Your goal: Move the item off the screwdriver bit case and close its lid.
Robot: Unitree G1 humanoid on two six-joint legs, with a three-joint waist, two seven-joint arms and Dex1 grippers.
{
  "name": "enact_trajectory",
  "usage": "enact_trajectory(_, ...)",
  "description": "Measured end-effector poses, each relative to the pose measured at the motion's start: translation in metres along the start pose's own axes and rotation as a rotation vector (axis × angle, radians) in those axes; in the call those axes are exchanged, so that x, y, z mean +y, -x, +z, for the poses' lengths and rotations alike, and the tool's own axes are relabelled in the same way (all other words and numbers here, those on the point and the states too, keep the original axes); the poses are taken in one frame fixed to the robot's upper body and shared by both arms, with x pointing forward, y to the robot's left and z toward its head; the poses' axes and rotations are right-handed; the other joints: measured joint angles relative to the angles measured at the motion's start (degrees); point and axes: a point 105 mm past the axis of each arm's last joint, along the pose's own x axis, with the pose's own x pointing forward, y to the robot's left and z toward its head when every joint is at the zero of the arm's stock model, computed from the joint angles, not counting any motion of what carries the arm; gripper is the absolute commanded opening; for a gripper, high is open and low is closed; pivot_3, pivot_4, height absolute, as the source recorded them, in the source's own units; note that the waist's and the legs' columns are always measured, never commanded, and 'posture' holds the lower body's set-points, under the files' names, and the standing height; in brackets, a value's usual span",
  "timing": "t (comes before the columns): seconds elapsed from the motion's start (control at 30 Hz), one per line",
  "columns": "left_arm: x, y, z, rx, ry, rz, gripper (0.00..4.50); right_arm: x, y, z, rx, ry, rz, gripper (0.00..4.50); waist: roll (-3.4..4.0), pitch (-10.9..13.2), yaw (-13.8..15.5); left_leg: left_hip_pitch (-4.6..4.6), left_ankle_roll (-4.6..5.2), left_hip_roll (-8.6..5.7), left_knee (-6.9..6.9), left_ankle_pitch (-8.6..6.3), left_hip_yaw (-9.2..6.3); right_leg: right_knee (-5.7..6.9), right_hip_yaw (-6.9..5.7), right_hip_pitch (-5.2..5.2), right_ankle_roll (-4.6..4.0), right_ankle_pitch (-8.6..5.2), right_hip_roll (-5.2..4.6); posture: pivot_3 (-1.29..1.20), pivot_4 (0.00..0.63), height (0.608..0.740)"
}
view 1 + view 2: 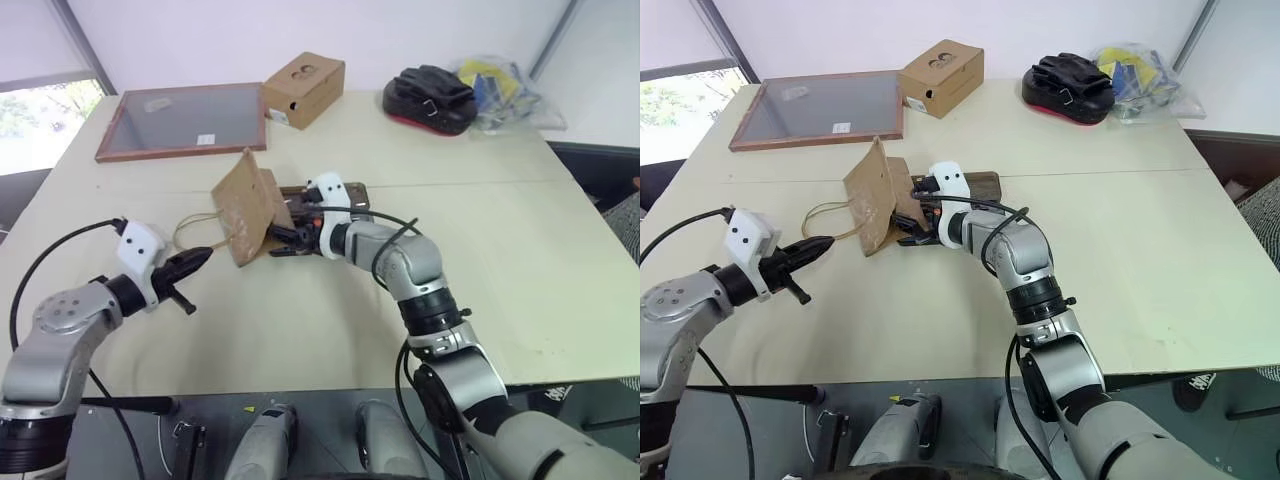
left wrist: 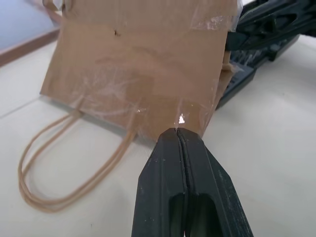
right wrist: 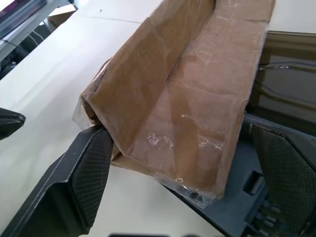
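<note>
Left pincer [image 1: 203, 258] closed, right pincer [image 1: 283, 240] agape.

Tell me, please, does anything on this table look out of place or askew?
Yes. The brown paper bag is propped at a slant, leaning over the open screwdriver bit case, with its string handles trailing on the table. The open right gripper straddles the bag's lower edge. The shut left gripper is near the handles.
</note>
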Motion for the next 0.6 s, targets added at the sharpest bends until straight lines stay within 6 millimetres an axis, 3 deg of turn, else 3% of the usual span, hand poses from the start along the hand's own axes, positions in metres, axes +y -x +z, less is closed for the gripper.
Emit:
enact_trajectory(0.23, -0.001, -0.002, 0.000, -0.015, -0.003, 0.026, 0.00, 0.000, 0.004, -0.001, 0.014, 0.040, 0.028, 4.48, 0.01, 0.00, -0.17, 0.00, 0.00, 0.06, -0.01, 0.00, 0.01, 0.02, 0.00, -0.03, -0.02, 0.01, 0.07, 0.00, 0.150, 0.740)
enact_trajectory(0.6, -0.005, -0.008, 0.001, -0.028, -0.013, 0.014, 0.00, 0.016, -0.006, -0.008, 0.014, 0.057, 0.047, 4.48, 0.01, 0.00, -0.12, 0.00, 0.00, 0.06, -0.01, 0.00, 0.01, 0.02, 0.00, -0.03, -0.02, 0.01, 0.07, 0.00, 0.150, 0.740)
